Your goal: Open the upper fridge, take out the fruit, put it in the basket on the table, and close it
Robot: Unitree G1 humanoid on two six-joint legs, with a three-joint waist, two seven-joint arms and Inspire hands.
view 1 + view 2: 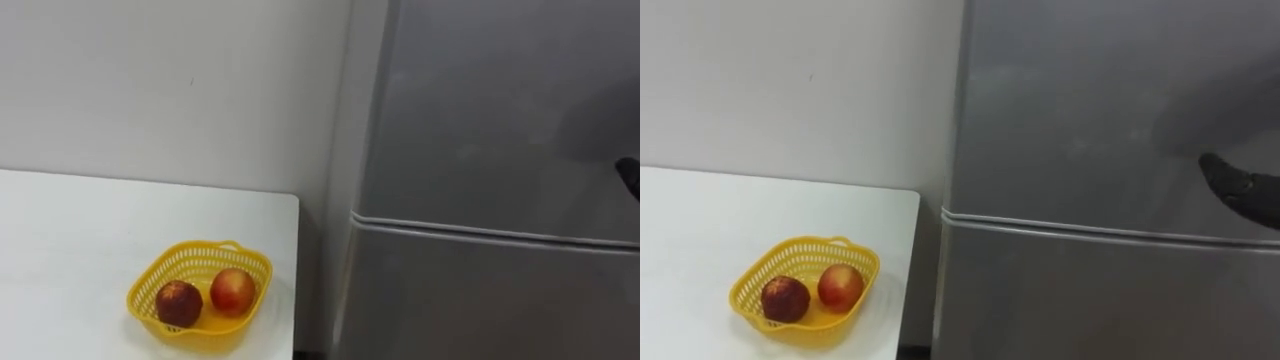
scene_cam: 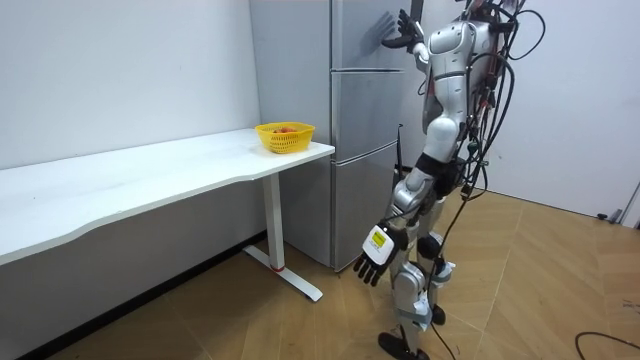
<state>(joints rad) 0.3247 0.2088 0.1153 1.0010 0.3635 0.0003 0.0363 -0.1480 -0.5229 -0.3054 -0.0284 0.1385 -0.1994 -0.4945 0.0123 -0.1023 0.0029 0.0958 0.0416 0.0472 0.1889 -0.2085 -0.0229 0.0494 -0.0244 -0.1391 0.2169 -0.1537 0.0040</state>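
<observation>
Fingers (image 1: 1215, 168) of the right hand (image 1: 1250, 195) reach out straight at the closed upper fridge door (image 1: 1090, 100); the left hand (image 2: 377, 262) hangs loose-fingered by the thigh. Beside it, a yellow basket (image 1: 165, 262) with two fruits (image 1: 232, 291) sits on the white table (image 1: 70, 240).

No legible text, label, number or sign on fridge (image 1: 480, 130), table (image 1: 80, 250) or basket (image 1: 196, 246)
</observation>
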